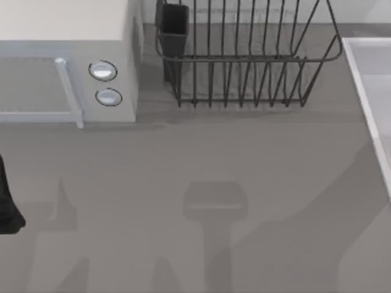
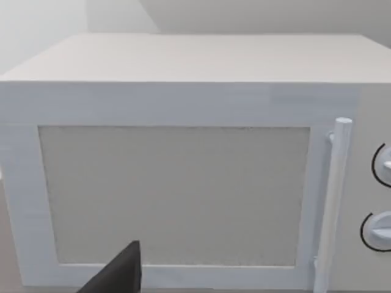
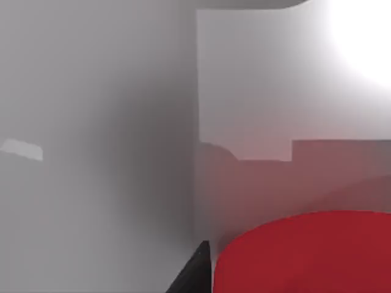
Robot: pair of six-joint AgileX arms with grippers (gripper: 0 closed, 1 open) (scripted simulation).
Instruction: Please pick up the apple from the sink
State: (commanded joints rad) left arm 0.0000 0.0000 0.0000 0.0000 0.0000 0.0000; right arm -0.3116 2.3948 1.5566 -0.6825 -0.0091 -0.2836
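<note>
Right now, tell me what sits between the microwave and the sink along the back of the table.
In the top view, the dark wire dish rack stands between the microwave and the sink, with bare grey table in front of it.

My left arm (image 1: 7,204) is plain black, a dark rounded lump with a smooth skin. One finger (image 2: 119,274) of the left claw is black too, flat and pointed like a wedge. One finger (image 3: 194,271) of the right claw is the same dull black, thin with a slanted edge.
</note>
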